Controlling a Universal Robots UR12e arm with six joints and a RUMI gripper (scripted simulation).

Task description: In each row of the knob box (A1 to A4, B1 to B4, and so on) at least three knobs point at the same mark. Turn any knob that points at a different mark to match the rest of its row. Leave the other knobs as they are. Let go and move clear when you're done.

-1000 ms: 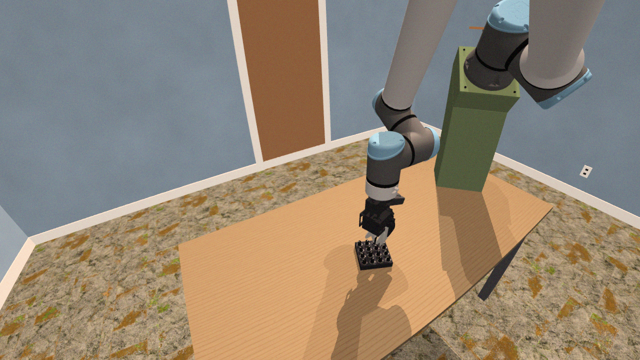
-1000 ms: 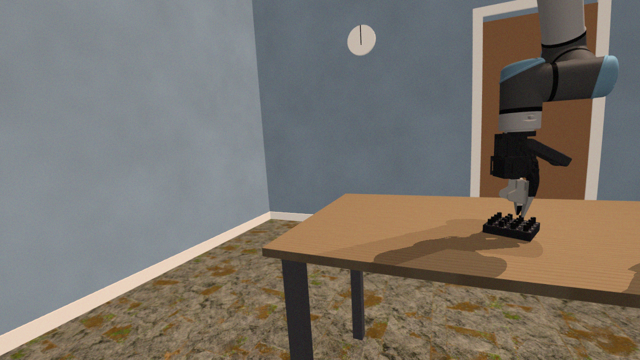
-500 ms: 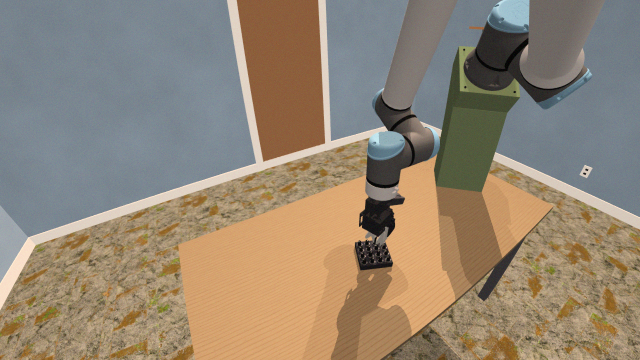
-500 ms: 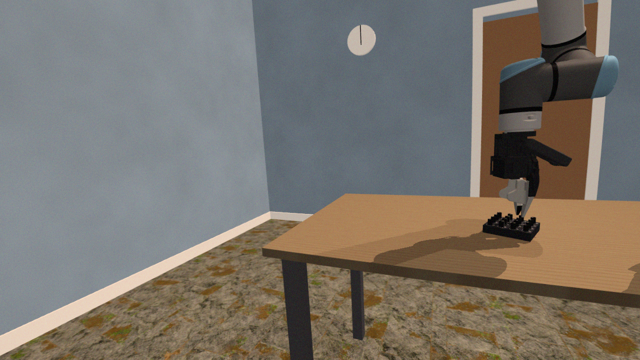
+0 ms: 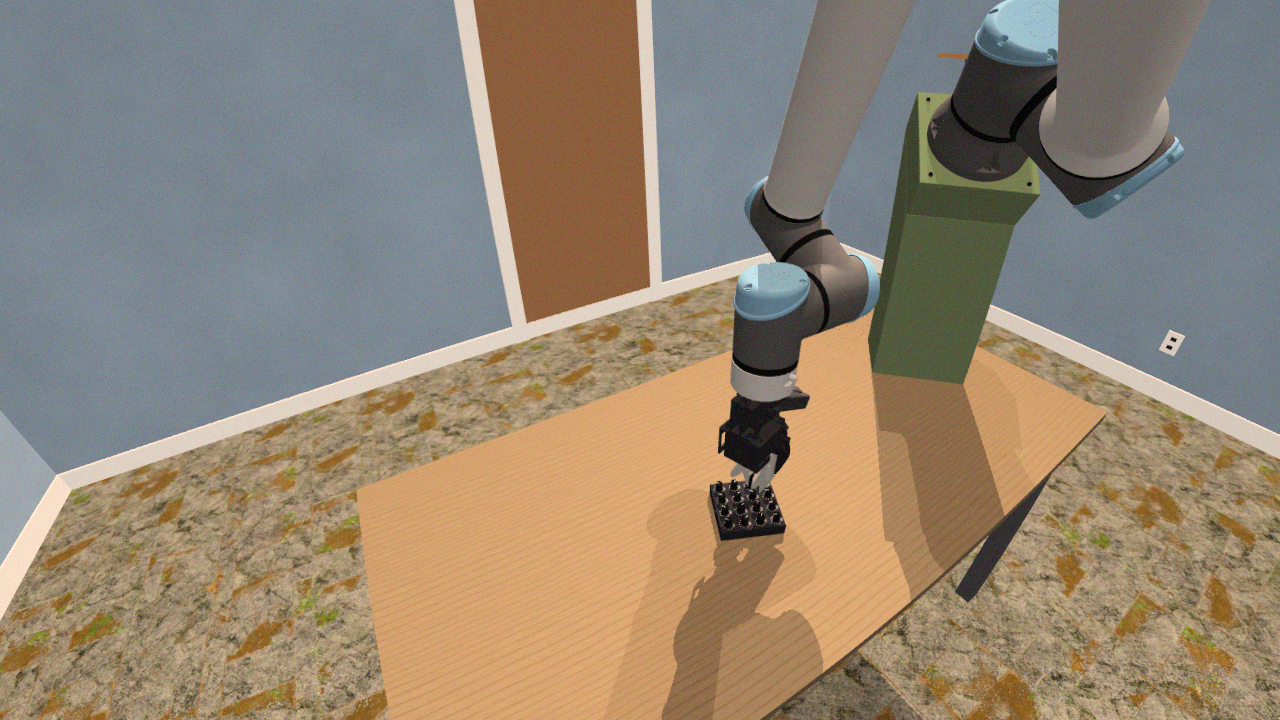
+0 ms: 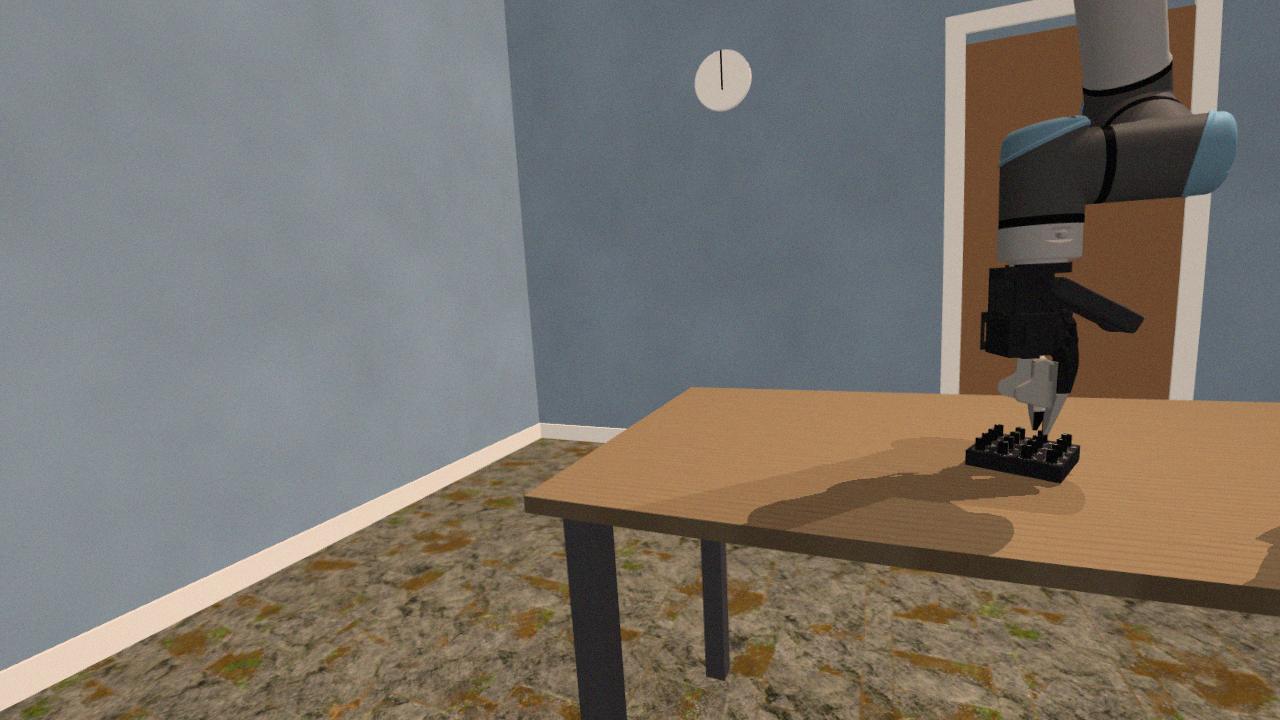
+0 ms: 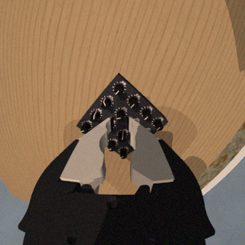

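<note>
Two pale fingers of the gripper [image 5: 754, 481] [image 6: 1041, 427] [image 7: 120, 124] stand slightly parted, gripping nothing, above the black knob box [image 5: 753, 533] [image 6: 1014, 466] [image 7: 119, 77], which lies flat on the wooden table [image 5: 537, 537] [image 6: 760, 447] [image 7: 51, 68]; farther back rises a green pedestal [image 5: 939, 295].

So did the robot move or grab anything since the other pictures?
Nope, nothing I can see has changed. The robot arm hasn't visibly moved, and its fingers haven't visibly grabbed or let go of anything. The knob box is in the same place too. The knobs are too small in the earlier pictures to spot a tiny turn.
</note>
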